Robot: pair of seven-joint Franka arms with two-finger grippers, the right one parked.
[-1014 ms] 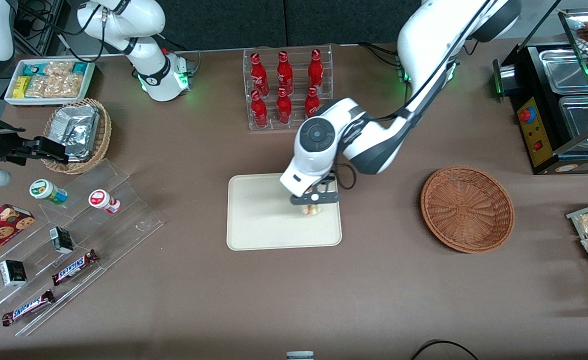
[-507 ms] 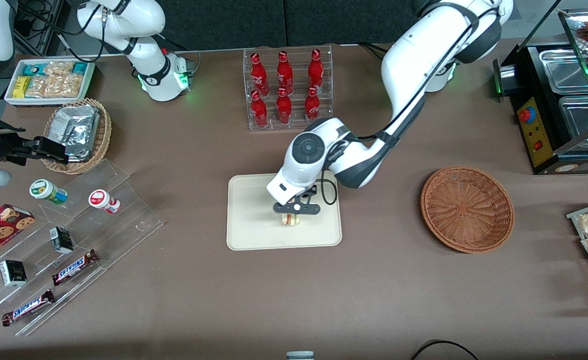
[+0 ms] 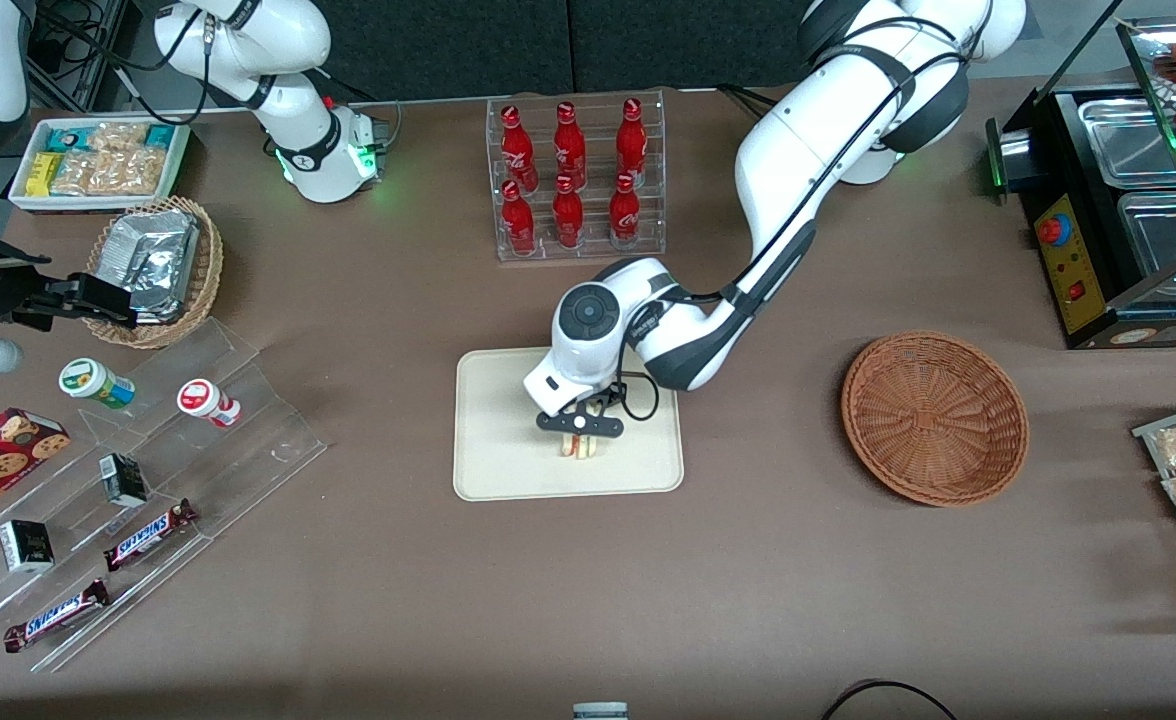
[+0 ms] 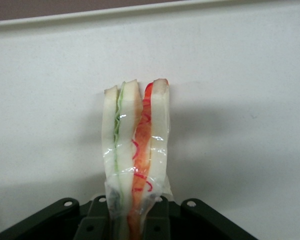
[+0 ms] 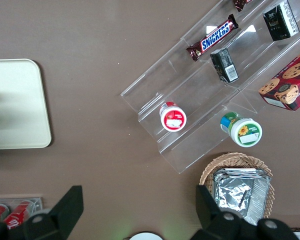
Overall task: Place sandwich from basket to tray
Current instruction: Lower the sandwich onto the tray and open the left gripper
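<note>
Bench: brown, carries everything. Landmark for all places below: the cream tray.

Left arm: reaches from the working arm's end of the bench and ends over the tray. Over the last second its wrist has swung inward from the tray's edge nearest the basket toward the tray's middle, and dropped lower.

Wicker basket: well apart from the tray, toward the working arm's end; nothing visible in it.

Claw: above the tray's middle part, pinching the sandwich at its base; wrist view shows the fingers pressed against the bread on both sides.

Sandwich: held on edge, green and red-orange filling layers facing the wrist camera, tray surface close beneath it. Contact with the tray cannot be confirmed.

Judgement: transfer essentially complete; remaining step is final lowering, release, then lift clear. Risk: wedge may topple when the grip lets go.
</note>
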